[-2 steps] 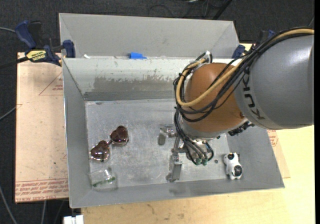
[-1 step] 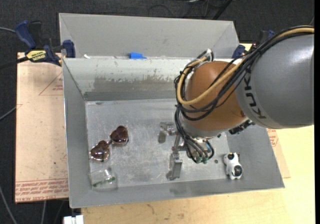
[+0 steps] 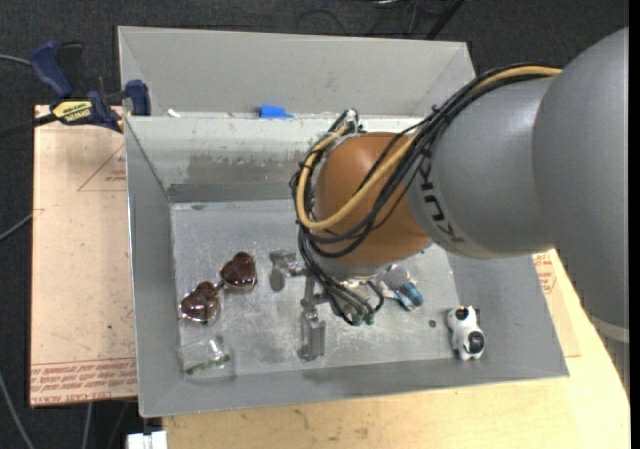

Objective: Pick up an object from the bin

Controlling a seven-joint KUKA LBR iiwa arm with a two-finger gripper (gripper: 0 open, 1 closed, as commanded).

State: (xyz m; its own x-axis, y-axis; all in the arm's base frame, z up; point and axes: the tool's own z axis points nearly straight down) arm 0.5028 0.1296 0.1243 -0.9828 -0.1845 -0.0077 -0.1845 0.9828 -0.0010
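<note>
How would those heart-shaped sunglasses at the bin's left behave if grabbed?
The heart-shaped sunglasses look like thin plastic, so probably light and fairly stiff. Their glossy lenses may be slippery. Lying flat on the bin floor, they would likely slide rather than roll when pushed.

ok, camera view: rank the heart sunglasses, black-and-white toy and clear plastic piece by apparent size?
1. heart sunglasses, clearly largest.
2-3. clear plastic piece and black-and-white toy look about alike, so I won't rank those two.
</note>
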